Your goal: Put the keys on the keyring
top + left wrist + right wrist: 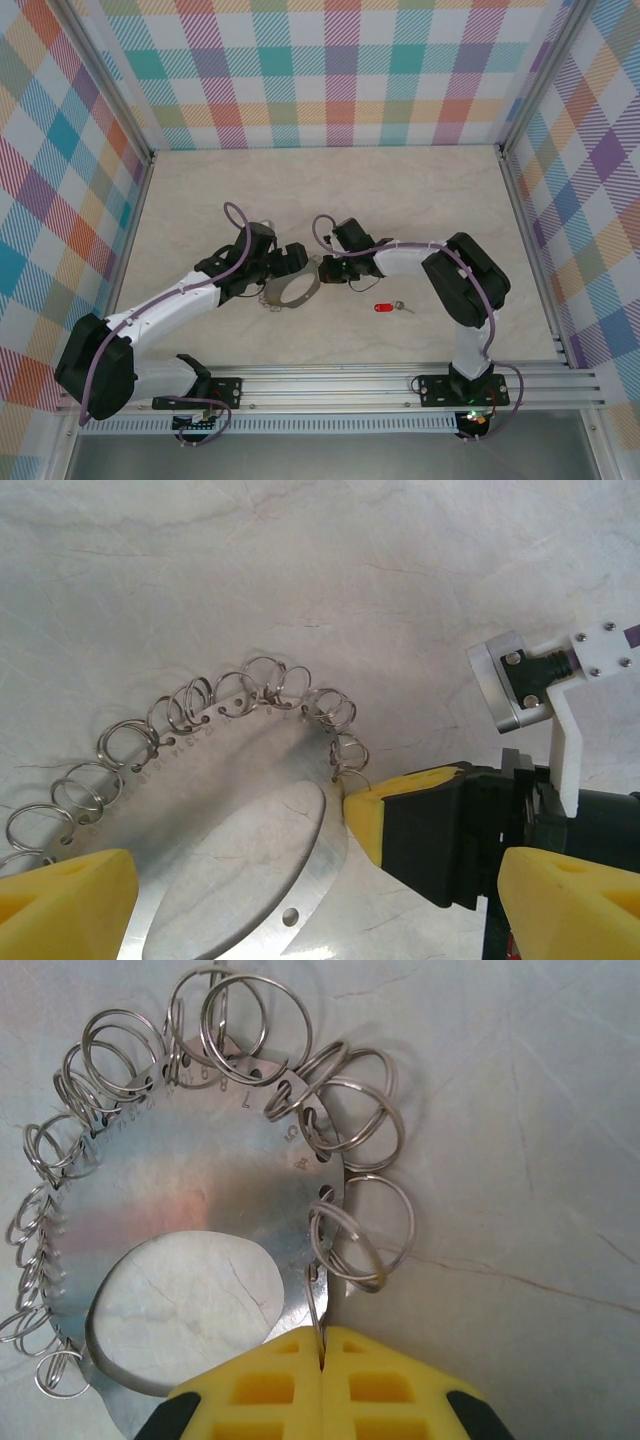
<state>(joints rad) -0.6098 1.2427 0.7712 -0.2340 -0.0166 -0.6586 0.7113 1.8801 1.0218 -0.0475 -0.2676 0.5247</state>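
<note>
R gripper (322, 1348): yellow fingers pressed together, pinching one wire loop on rim of flat grey metal keyring (190, 1210), mid pale marble-look table (430, 200). L gripper (320, 905): jaws wide apart, hovering above the ring. Tiny silver key w/ red oval tag (384, 308) lies near, to ring's right, not touching.

Under both jaws you have a pale marbled tabletop (420, 200); pastel plaid walls (330, 70) enclose it beyond and either side, evenly lit, an aluminium rail (350, 382) at the near edge.
</note>
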